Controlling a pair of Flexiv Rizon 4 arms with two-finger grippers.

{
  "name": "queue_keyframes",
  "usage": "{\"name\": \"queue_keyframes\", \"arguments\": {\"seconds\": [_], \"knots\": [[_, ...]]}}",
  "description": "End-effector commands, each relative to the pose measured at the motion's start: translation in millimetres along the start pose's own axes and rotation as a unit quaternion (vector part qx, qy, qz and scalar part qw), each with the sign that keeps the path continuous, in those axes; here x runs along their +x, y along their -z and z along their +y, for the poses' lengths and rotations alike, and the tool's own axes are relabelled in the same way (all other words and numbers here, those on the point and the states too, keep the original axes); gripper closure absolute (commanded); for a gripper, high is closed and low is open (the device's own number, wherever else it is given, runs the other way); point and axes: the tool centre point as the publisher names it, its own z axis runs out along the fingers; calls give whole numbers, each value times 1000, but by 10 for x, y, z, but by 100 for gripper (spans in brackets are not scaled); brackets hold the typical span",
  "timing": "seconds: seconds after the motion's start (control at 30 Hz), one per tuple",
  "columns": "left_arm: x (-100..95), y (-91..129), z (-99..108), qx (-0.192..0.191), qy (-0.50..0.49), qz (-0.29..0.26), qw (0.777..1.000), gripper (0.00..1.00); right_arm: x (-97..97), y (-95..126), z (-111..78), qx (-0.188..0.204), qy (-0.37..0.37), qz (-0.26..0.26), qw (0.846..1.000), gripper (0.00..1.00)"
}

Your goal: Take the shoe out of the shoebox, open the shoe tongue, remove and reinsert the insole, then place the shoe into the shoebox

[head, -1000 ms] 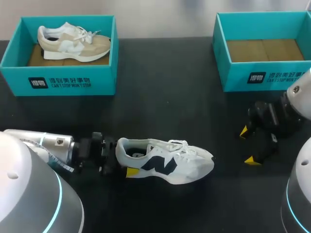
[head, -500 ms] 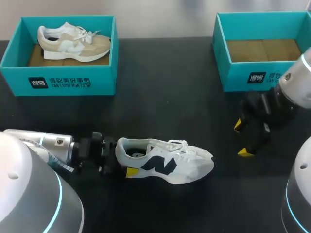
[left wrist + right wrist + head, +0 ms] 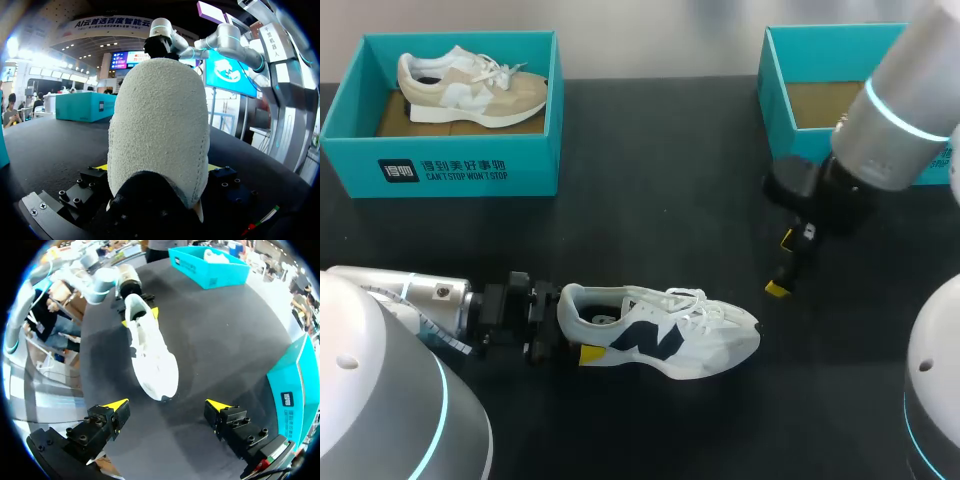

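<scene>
The white shoe [image 3: 660, 340] lies on its sole on the table [image 3: 650, 200], heel clamped between the left gripper's [image 3: 572, 330] fingers. Its toe lies just ahead of the right gripper [image 3: 166, 407], whose fingers stand wide apart, holding nothing. A teal shoebox [image 3: 795, 145] sits beside that gripper.

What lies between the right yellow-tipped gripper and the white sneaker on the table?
Only bare black tabletop separates right gripper from white sneaker, per the head view.
</scene>
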Motion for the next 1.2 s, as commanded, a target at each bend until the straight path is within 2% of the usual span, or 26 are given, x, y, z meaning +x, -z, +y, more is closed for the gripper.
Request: {"name": "queue_keyframes", "arguments": {"seconds": [0.03, 0.3, 0.33, 0.47, 0.57, 0.77, 0.8, 1.0, 1.2], "knots": [[-19, 25, 25, 0, 0, 0, 1000, 100, 80, 36, 20, 25, -2, -20, 999, 0], [-19, 25, 25, 0, 0, 0, 1000, 100, 80, 36, 20, 25, -2, -20, 999, 0], [-19, 25, 25, 0, 0, 0, 1000, 100, 59, 23, 74, 20, -11, -26, 999, 0], [-19, 25, 25, 0, 0, 0, 1000, 100, 18, -112, 337, 53, -82, -43, 994, 0], [-19, 25, 25, 0, 0, 0, 1000, 100, 27, -171, 534, 53, -112, -55, 991, 0], [-19, 25, 25, 0, 0, 0, 1000, 100, 105, -146, 716, 61, -164, -102, 979, 0], [-19, 25, 25, 0, 0, 0, 1000, 100, 122, -158, 759, 73, -178, -112, 975, 0], [-19, 25, 25, 0, 0, 0, 1000, 100, 134, -286, 806, 63, -199, -123, 970, 0], [-19, 25, 25, 0, 0, 0, 1000, 100, 134, -286, 806, 63, -199, -123, 970, 0]]}}
